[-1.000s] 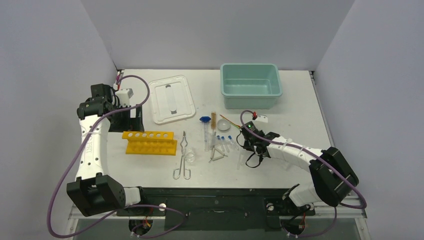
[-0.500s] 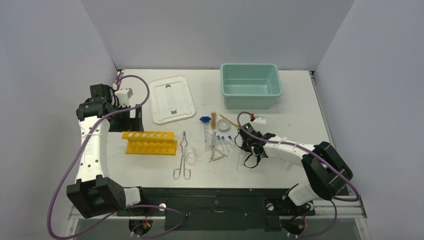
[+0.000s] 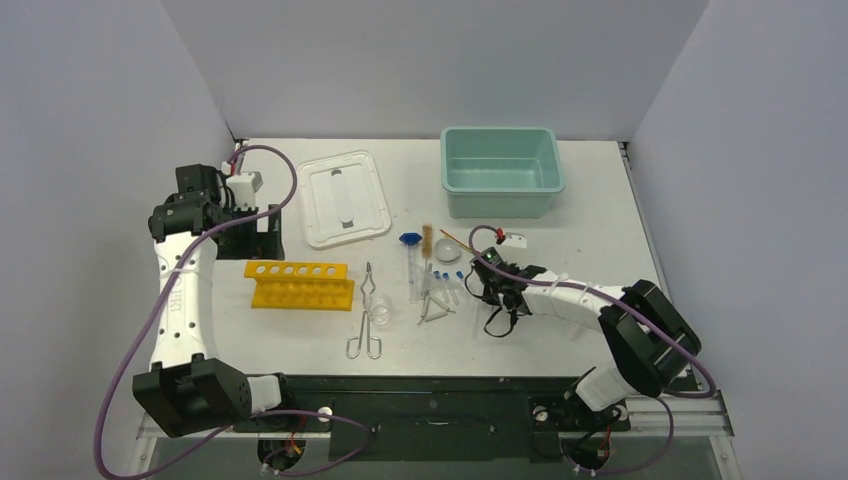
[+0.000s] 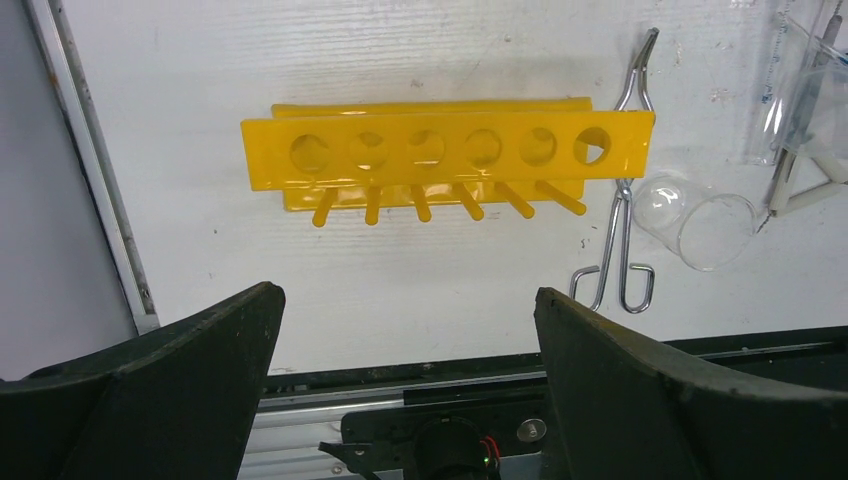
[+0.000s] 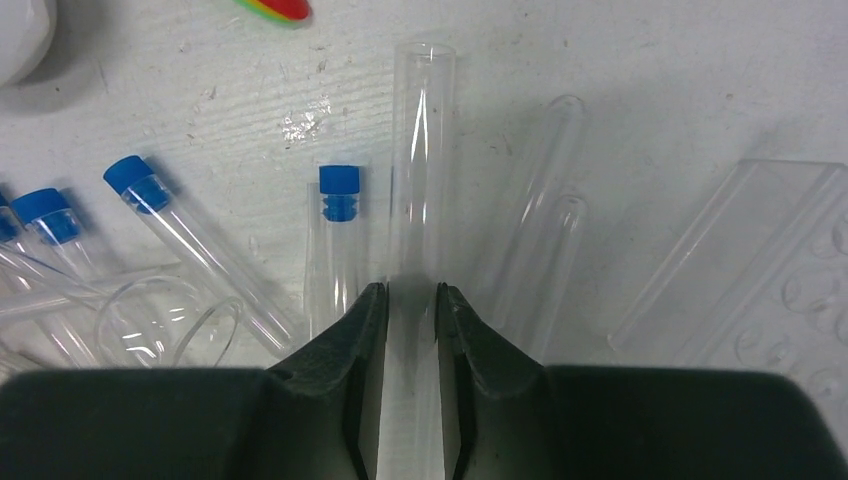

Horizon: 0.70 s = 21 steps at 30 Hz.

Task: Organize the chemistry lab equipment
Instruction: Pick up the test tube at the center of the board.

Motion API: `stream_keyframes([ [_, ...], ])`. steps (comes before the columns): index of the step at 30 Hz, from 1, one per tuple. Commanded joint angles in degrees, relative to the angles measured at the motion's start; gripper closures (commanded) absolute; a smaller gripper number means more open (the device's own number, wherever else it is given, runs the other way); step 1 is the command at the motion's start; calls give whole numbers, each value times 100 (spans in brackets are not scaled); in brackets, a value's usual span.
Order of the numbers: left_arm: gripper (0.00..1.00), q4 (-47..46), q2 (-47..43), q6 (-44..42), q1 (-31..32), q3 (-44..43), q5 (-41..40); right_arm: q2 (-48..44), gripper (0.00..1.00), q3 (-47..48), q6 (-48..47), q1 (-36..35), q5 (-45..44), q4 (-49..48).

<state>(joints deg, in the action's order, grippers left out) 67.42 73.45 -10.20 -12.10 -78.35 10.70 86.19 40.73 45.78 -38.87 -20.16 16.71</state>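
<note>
Glass tube (image 5: 422, 150), clear, open end pointing away from the wrist, lies in the scatter of tubes on the table (image 5: 680, 70) right of centre. Right gripper (image 5: 410, 300) is clamped on it, jaws pressed to both sides low on its length. Can't tell if it is off the surface yet. Blue-capped vial (image 5: 338, 215) sits just beside it on the left, and two more clear tubes (image 5: 548, 235) are near on the right.

Left gripper (image 4: 405, 300) has its fingers spread wide and holds nothing. It hovers over the yellow rack (image 4: 447, 150), well apart from the pile, with tongs (image 4: 622, 200) and beaker (image 4: 705, 222) in between.

Likely step: lift the tube for the rack.

Risks:
- Smooth round glass held near one end could tip or slide out on the lift.
- Too hard a squeeze could crack it.
- The left finger is close to the vial, so a sideways drift could drag or roll the vial.
- A low carry could clip the beaker.
</note>
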Motion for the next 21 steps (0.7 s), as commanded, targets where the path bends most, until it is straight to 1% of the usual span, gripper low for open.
stream_keyframes([
  [1, 3, 119, -274, -155, -21, -389, 407, -191, 100, 321, -105, -130, -369, 427],
  [3, 3, 108, -354, -176, -23, -415, 726, -392, 100, 452, -165, -221, -557, 614],
  [8, 4, 193, -405, -54, -13, -597, 1211, -940, 100, 864, -233, -513, -966, 1150],
  [12, 3, 289, -482, -125, -20, -722, 1929, -1517, 100, 1285, -351, -864, -1166, 1329],
  [16, 3, 500, -492, -249, -7, -838, 2968, -2160, 100, 1595, -719, -1347, -1231, 821],
  [17, 3, 548, -457, -293, -8, -852, 3358, -2230, 100, 1624, -794, -1528, -1201, 459],
  [18, 3, 622, -447, -313, -10, -865, 3544, -2366, 100, 1619, -993, -1620, -1170, 234],
  [19, 4, 640, -424, -338, 4, -861, 3887, -2425, 100, 1580, -1098, -1836, -1147, -285],
  [20, 4, 654, -417, -336, 27, -846, 4041, -2494, 100, 1566, -1337, -1936, -1138, -534],
  [21, 4, 652, -406, -321, 64, -838, 4295, -2498, 100, 1564, -1455, -2176, -1132, -1048],
])
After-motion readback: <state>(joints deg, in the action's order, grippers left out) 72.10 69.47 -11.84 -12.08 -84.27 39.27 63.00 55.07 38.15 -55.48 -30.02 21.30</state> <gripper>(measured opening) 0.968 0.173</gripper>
